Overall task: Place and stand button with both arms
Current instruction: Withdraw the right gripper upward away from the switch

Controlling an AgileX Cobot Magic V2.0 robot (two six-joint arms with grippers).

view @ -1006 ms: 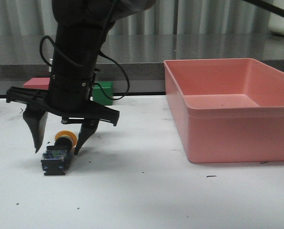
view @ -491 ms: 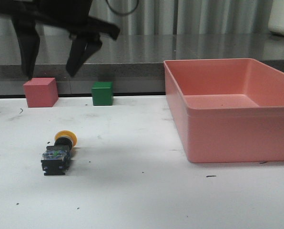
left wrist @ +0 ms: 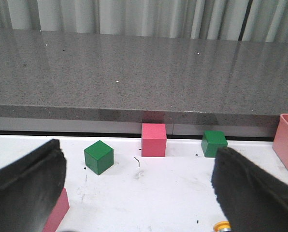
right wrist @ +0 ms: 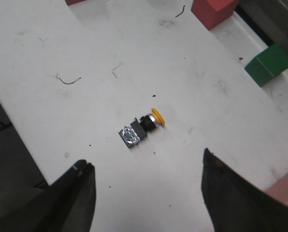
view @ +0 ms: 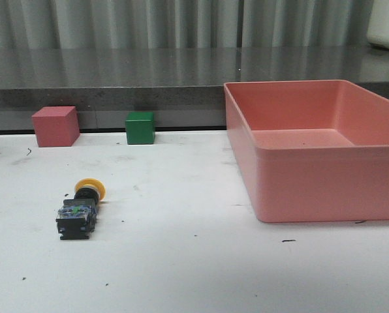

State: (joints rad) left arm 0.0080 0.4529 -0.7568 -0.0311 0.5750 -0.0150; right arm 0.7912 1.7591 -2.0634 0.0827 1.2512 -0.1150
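The button (view: 79, 208) lies on its side on the white table, yellow cap (view: 90, 188) towards the back, translucent base towards the front. No arm shows in the front view. In the right wrist view the button (right wrist: 140, 127) lies well below and ahead of my right gripper (right wrist: 145, 158), which is open and empty. My left gripper (left wrist: 137, 154) is open and empty, high above the table; only the edge of the yellow cap (left wrist: 223, 226) shows beside its finger (left wrist: 252, 193).
A large pink bin (view: 312, 153) stands at the right. A pink cube (view: 54, 126) and a green cube (view: 140, 127) sit at the table's back edge. The left wrist view shows another green cube (left wrist: 98, 156) and another pink cube (left wrist: 54, 212).
The right arm, which stood open over the button, has risen up and left the front view. The button has not moved.
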